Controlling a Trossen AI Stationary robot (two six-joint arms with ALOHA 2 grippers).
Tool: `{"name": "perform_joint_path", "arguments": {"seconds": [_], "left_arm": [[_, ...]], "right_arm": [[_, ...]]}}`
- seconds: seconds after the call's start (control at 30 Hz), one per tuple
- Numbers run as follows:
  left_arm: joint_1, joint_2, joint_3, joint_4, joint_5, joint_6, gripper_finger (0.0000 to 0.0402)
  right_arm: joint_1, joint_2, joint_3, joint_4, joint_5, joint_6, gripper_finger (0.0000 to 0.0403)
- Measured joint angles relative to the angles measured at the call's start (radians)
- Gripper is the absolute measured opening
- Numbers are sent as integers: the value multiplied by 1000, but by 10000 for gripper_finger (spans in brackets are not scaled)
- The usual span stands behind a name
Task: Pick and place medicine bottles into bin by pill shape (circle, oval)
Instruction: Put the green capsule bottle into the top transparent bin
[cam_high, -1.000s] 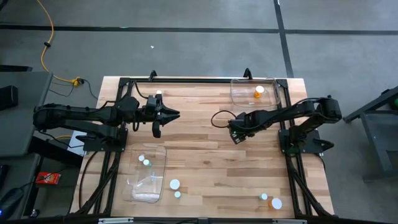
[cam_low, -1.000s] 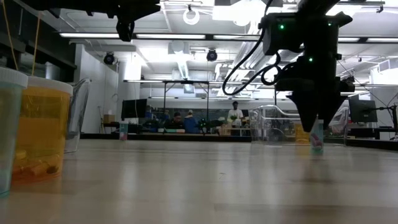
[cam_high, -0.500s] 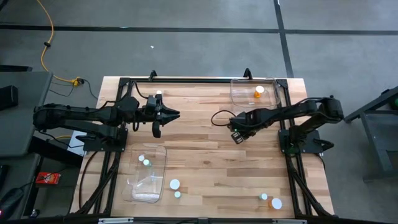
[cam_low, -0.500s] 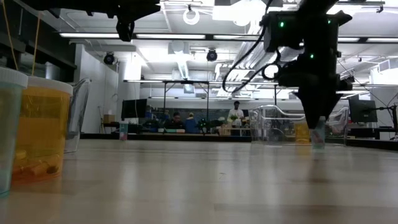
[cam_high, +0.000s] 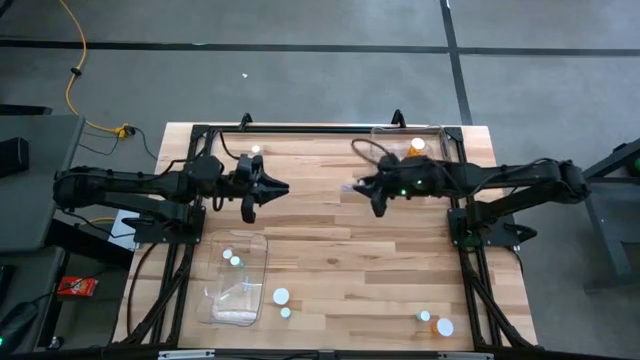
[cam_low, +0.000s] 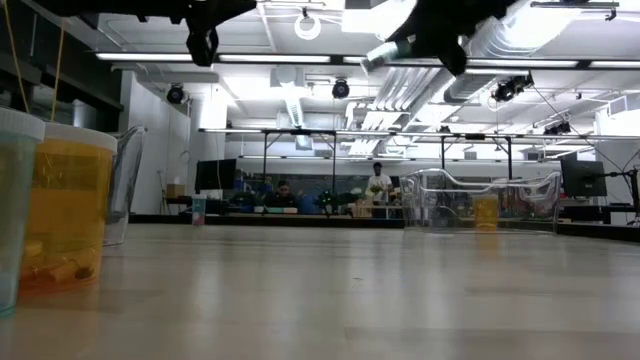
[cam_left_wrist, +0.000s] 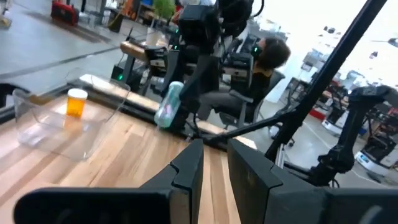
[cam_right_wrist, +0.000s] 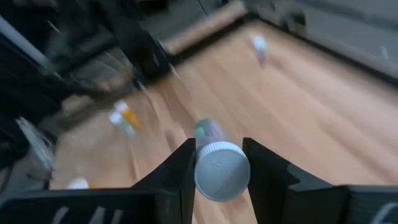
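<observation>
My right gripper (cam_high: 366, 188) is high above the table's middle, shut on a pale teal medicine bottle (cam_left_wrist: 169, 104) with a white cap. The bottle also shows in the low view (cam_low: 375, 55). My left gripper (cam_high: 254, 190) hangs over the far left of the table, pointing toward that bottle. Its fingers stand a little apart with nothing between them (cam_left_wrist: 214, 171). One clear bin (cam_high: 440, 140) at the far right holds an orange bottle (cam_high: 416, 147). Another clear bin (cam_high: 262, 262) at the near left holds two small bottles (cam_high: 232, 257). My right gripper pinches the teal bottle at its cap end (cam_right_wrist: 222, 172) between the two fingers (cam_right_wrist: 181, 169). The fingers point slightly downward toward the table's left side, and the bottle lies along them. Its body (cam_right_wrist: 208, 130) sticks out past the fingertips, tilted and lifted well clear of the table.
Loose bottles stand near the front edge: two by the left bin (cam_high: 281, 296) and two at the near right (cam_high: 436, 322). One more stands at the far left (cam_high: 256, 151). In the low view a teal bottle (cam_low: 15, 210) and an orange bottle (cam_low: 65, 205) stand close up.
My right gripper has shut on the teal bottle that stood on the table and has risen high with it. It has tipped from pointing down to nearly level, reaching toward the left arm. The bottle has gone from upright on the wood to tilted in the air.
</observation>
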Motion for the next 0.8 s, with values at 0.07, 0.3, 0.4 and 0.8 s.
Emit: {"name": "perform_joint_path", "arguments": {"seconds": [0.07, 0.3, 0.4, 0.8], "left_arm": [[-7, 0, 0, 31, -13, 2, 62], [-8, 0, 0, 68, -18, 27, 62], [-8, 0, 0, 67, -18, 26, 62], [-8, 0, 0, 67, -18, 28, 62]], "right_arm": [[0, 1, 0, 63, -16, -38, 98], [0, 4, -1, 108, -25, -69, 98], [0, 4, -1, 119, -31, -70, 99], [-131, -2, 262, -427, 180, -156, 99]]}}
